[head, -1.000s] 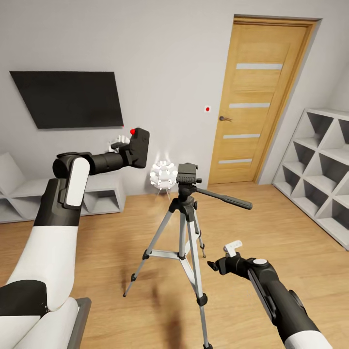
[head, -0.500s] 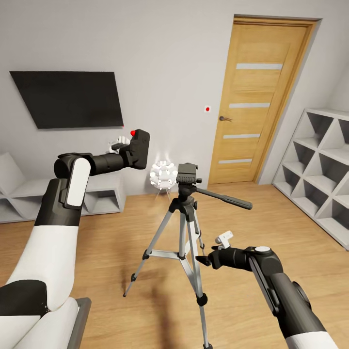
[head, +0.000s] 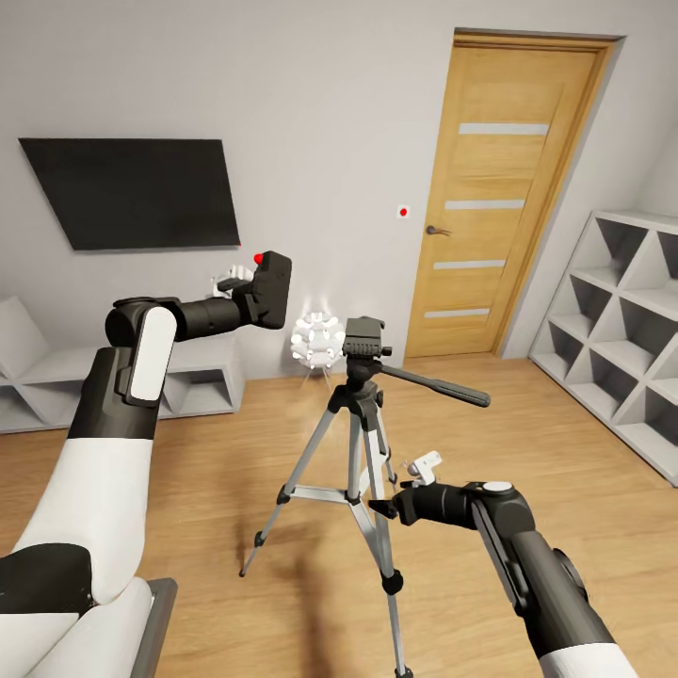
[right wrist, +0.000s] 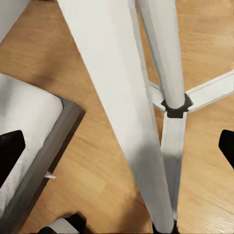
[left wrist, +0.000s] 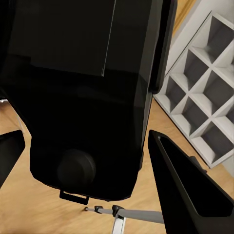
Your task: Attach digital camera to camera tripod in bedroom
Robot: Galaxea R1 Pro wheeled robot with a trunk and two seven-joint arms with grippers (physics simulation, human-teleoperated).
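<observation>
Holding the digital camera (head: 270, 287) aloft in my left claw (head: 247, 285), clenched on its body, I have it well above and to the left of the camera tripod (head: 363, 428) standing on the bedroom floor (head: 527, 424). My right claw (head: 400, 499), spread wide, sits just beside a tripod leg, seemingly to steady it. Next I judge the camera must travel over and settle onto the tripod head (head: 363, 336). The cube shelving (head: 621, 320) looks empty.

A white spherical lamp of clustered round lobes (head: 317, 342) stands on the floor against the pale grey wall. A small round red wall switch (head: 403, 212) sits above and beside it. A low white open-fronted shelf unit (head: 193, 384) stands beside the lamp.
</observation>
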